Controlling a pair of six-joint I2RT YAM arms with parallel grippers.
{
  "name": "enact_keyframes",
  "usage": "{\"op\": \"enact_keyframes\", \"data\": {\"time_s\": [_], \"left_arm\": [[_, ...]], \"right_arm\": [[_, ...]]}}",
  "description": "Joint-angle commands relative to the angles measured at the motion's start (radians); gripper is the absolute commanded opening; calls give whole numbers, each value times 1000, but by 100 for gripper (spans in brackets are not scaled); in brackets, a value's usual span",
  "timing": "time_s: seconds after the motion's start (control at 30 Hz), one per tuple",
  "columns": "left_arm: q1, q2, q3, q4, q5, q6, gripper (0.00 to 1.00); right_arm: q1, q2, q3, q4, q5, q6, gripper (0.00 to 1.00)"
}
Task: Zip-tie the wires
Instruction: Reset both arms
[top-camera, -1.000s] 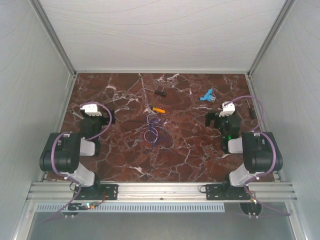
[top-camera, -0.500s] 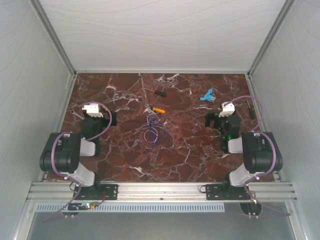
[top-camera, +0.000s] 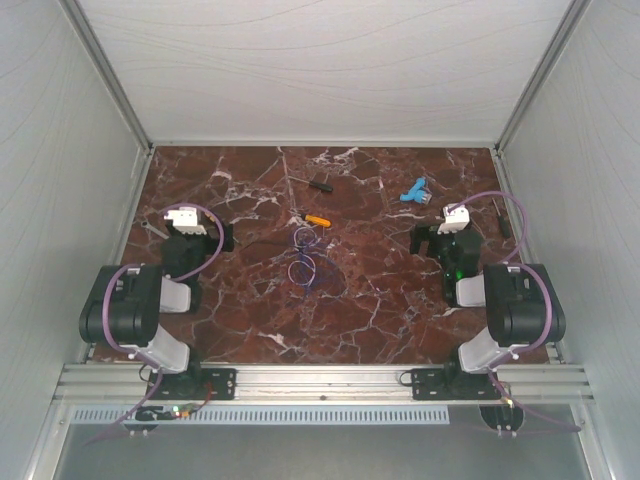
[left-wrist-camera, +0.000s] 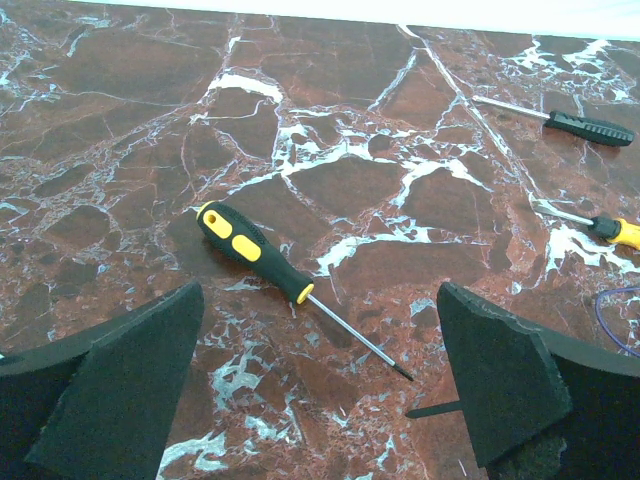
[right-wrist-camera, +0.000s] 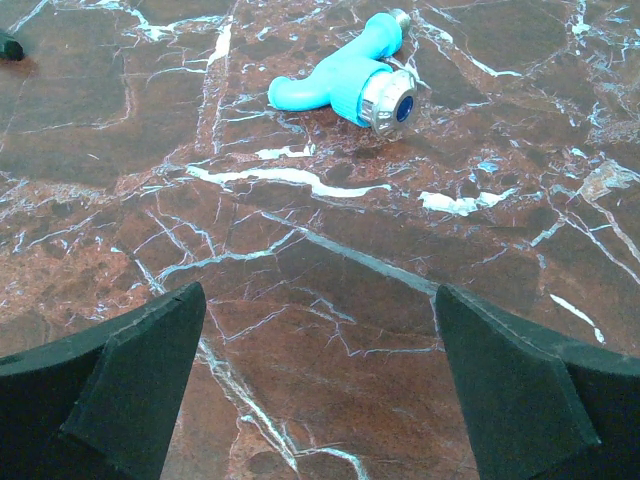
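Note:
The wires (top-camera: 305, 262) lie as thin blue-purple loops on the marble table (top-camera: 380, 300), midway between the two arms. One loop shows at the right edge of the left wrist view as wires (left-wrist-camera: 620, 320). My left gripper (top-camera: 195, 232) hovers low over the table well to the left of them. It is open, with nothing between its fingers (left-wrist-camera: 140, 380). My right gripper (top-camera: 447, 238) is off to the right of the wires, also open and empty, with its fingers (right-wrist-camera: 500, 370) spread wide over bare marble.
A black-and-yellow screwdriver (left-wrist-camera: 255, 250) lies just ahead of the left gripper. A black screwdriver (top-camera: 318, 183) and an orange-handled one (top-camera: 316, 219) lie beyond the wires. A turquoise tap-shaped part (right-wrist-camera: 345, 75) lies ahead of the right gripper. White walls enclose the table.
The left gripper has shifted slightly on its wrist. The right arm and the wires have not moved.

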Motion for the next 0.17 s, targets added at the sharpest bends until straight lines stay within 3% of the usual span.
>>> {"op": "enact_keyframes", "data": {"time_s": [0.0,0.13], "left_arm": [[1,-8,7,44,21,-7,100],[0,-8,7,44,21,-6,100]], "right_arm": [[-4,8,7,23,-7,12,98],[-3,6,5,24,-7,11,98]]}}
